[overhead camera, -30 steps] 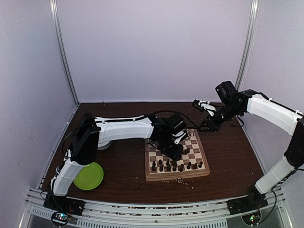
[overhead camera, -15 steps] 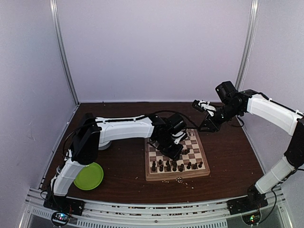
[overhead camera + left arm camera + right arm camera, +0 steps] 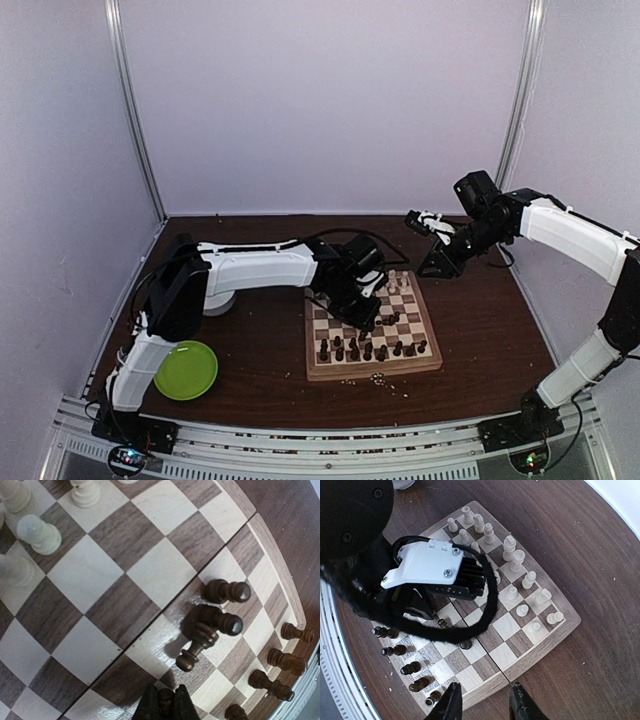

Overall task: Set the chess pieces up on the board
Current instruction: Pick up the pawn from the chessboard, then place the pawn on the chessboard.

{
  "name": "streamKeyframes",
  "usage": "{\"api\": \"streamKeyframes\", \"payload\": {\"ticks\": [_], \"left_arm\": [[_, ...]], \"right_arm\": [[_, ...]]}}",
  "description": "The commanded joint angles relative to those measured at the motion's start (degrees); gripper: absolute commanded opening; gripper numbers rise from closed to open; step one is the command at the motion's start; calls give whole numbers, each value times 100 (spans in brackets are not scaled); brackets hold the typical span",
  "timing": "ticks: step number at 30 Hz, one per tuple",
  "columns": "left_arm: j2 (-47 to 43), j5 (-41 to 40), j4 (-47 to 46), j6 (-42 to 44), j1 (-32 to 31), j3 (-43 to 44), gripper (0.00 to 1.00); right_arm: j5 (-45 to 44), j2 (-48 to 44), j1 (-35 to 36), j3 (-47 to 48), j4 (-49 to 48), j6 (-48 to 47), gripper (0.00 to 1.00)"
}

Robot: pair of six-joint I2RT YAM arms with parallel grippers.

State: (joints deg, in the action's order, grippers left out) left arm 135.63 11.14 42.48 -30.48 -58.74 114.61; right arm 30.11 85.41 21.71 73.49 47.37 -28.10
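Board: wood, grain seen, glossy sheen noted. Dark chess pieces: turned wood, polished. Pale chess pieces: smooth, matt. Table: dark wood grain, dull.

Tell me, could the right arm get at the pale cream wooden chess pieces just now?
Probably yes: the right claw hangs open near the chequered wooden board's edge, and most cream pieces stand uncovered; the left arm hides only a few.
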Motion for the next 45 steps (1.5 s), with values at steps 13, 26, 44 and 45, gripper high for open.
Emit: {"api": "streamKeyframes", "payload": {"ticks": [13, 26, 44, 45], "left_arm": [[-1039, 211, -1219, -318, 255, -1045, 0], [-1561, 323, -1884, -689, 526, -1751, 0], [-2670, -72, -6744, 1759, 518, -4695, 0], [-2662, -76, -6911, 1805, 513, -4796, 0]], "right_arm": [[437, -62, -62, -4, 164, -167, 34], [891, -372, 23, -146, 112, -320, 35], [1081, -433, 69, -78, -54, 39, 35], [1062, -422, 65, -81, -53, 52, 35]]}}
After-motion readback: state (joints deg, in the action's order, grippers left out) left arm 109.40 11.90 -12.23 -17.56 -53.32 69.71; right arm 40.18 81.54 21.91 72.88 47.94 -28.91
